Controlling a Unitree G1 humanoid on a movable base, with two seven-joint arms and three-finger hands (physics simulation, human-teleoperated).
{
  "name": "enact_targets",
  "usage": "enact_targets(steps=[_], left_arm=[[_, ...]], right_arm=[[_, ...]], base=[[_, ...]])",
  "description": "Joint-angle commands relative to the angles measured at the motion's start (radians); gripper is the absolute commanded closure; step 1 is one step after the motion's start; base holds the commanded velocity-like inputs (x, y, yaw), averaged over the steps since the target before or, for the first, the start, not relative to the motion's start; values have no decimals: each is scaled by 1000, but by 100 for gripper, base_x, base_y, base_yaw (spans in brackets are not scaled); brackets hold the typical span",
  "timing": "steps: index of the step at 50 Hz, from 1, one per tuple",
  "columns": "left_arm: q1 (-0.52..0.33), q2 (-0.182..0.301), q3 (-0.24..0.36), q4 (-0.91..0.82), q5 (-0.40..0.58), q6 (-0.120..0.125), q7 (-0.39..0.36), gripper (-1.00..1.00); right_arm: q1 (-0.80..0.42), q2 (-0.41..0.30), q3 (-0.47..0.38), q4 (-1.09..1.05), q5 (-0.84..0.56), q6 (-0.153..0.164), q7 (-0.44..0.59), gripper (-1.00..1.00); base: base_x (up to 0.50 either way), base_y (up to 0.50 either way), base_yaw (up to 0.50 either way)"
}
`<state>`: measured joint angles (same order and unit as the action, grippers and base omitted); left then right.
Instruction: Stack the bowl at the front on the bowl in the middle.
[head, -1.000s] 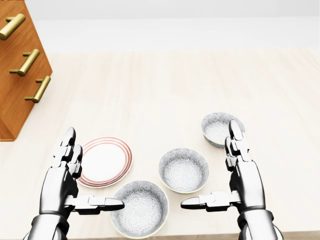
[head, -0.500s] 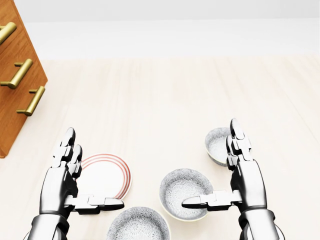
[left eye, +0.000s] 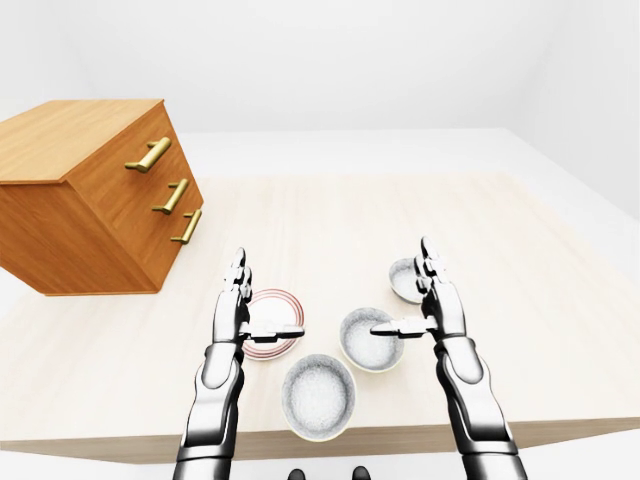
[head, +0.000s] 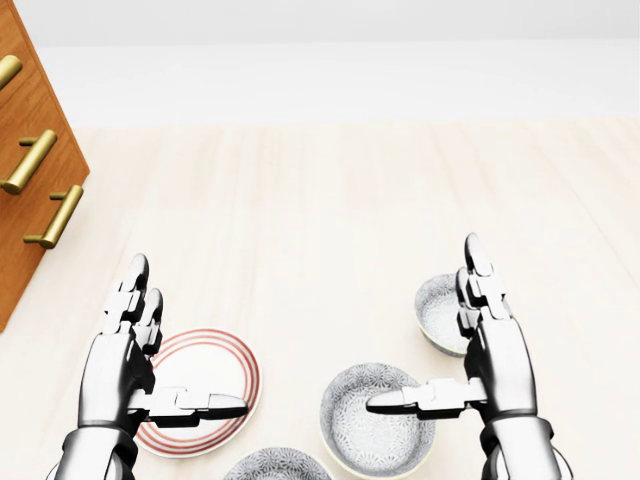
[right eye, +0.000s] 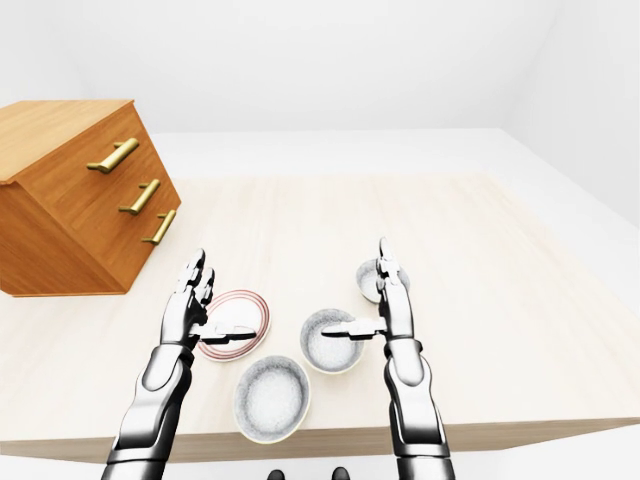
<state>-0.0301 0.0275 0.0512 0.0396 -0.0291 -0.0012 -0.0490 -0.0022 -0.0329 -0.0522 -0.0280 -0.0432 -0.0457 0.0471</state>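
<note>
Three grey patterned bowls stand in a diagonal row on the pale wooden table (left eye: 350, 215). The front bowl (left eye: 318, 396) is nearest the table's bottom edge, and in the head view only its rim (head: 278, 464) shows. The middle bowl (left eye: 372, 340) lies under my right thumb. The far bowl (left eye: 404, 278) is partly hidden behind my right fingers. My left hand (left eye: 256, 305) hovers open over a red-rimmed plate. My right hand (left eye: 408, 292) hovers open between the middle and far bowls. Neither hand holds anything.
The red-rimmed white plate (left eye: 268, 322) lies left of the middle bowl. A wooden drawer cabinet (left eye: 90, 205) with brass handles occupies the table's left side. The table's near edge (left eye: 360, 437) runs just below the front bowl.
The camera has moved: in the head view the bowls, the plate and the cabinet slid down, and the front bowl is almost out of frame. Both hands keep the same open pose.
</note>
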Motion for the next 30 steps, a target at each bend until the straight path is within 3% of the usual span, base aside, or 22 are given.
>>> enact_targets(steps=[1,11,17,19,22,23,29,30], left_arm=[[-2,0,0,5,1,-3,2,-100],[-1,-1,-1,8,0,-3,1,-100],[-6,1,2,16,-6,-1,0,-100],[-8,2,4,20,-8,-3,-1,-100],[-3,2,3,-1,-8,14,1,-100],[-4,2,4,6,-9,8,-1,-100],[-1,1,3,-5,-9,17,0,-100],[-3,2,6,6,-12,9,-2,-100]], right_arm=[[-4,-6,-6,-2,-10,-6,0,-100],[-20,-32,-19,-19,-115,-27,-15,-100],[-61,-77,-66,-78,-221,6,-7,-100],[-68,-112,-90,-118,-296,-1,-2,-100],[-70,-116,-107,-120,-331,-16,17,-100],[-69,-147,-114,-117,-402,-42,11,-100],[-82,-184,-152,-100,-594,-42,-19,-100],[-85,-196,-166,-121,-617,-42,-3,-100]], base=[[0,0,0],[0,0,0],[0,0,0],[0,0,0],[0,0,0],[0,0,0],[0,0,0],[0,0,0]])
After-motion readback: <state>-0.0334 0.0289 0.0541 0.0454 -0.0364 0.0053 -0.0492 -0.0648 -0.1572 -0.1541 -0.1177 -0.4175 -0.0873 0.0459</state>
